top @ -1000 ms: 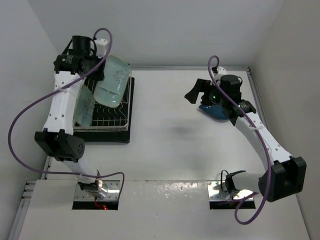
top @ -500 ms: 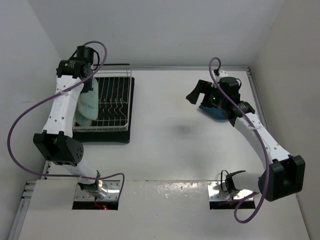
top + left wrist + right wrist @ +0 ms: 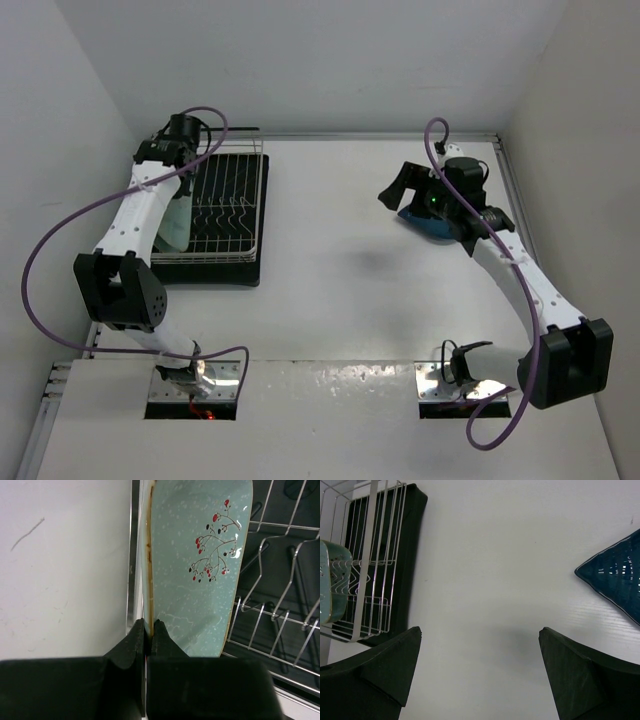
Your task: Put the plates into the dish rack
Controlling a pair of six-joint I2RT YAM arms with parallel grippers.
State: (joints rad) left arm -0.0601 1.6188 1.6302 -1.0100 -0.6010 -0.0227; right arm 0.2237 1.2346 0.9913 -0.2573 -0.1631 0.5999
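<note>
Left tool (image 3: 148,628) pinching mint plate (image 3: 195,580), lowered into rack (image 3: 235,190)

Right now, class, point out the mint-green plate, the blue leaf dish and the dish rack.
mint-green plate (image 3: 200,595): left wrist view, patterned face
blue leaf dish (image 3: 620,580): right wrist view, glazed inside
dish rack (image 3: 226,208): top external view, bare tines

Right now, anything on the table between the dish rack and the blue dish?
Nothing: only bare table lies between the dish rack and the blue dish. The top external and right wrist views both show it.
</note>
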